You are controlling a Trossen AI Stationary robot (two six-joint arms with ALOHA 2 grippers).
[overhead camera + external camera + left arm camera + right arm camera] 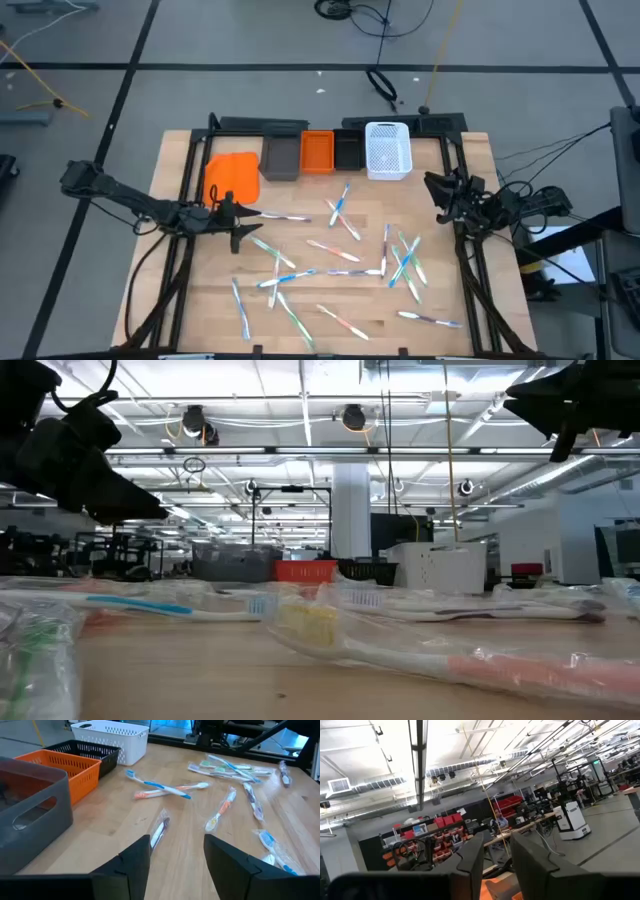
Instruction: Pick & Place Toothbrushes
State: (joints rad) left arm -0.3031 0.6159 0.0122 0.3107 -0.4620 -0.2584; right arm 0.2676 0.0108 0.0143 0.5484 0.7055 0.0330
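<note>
Several toothbrushes [340, 250], most in clear wrappers, lie flat and scattered over the wooden table. My left gripper [243, 218] is open over the table's left part, pointing toward the right edge. A wrapped dark-handled toothbrush [159, 830] lies just ahead of its gap [177, 857], untouched, also seen from above as the toothbrush [285, 216]. My right gripper [443, 195] is held high at the table's right edge; its wrist view shows it [497, 857] open, tipped up toward the room and holding nothing.
Along the far edge stand a grey bin [282, 157], an orange bin [317, 152], a black bin [347, 150] and a white mesh bin [388, 150]. A flat orange piece [232, 178] lies at the far left. Black frame rails [190, 200] run down both table sides.
</note>
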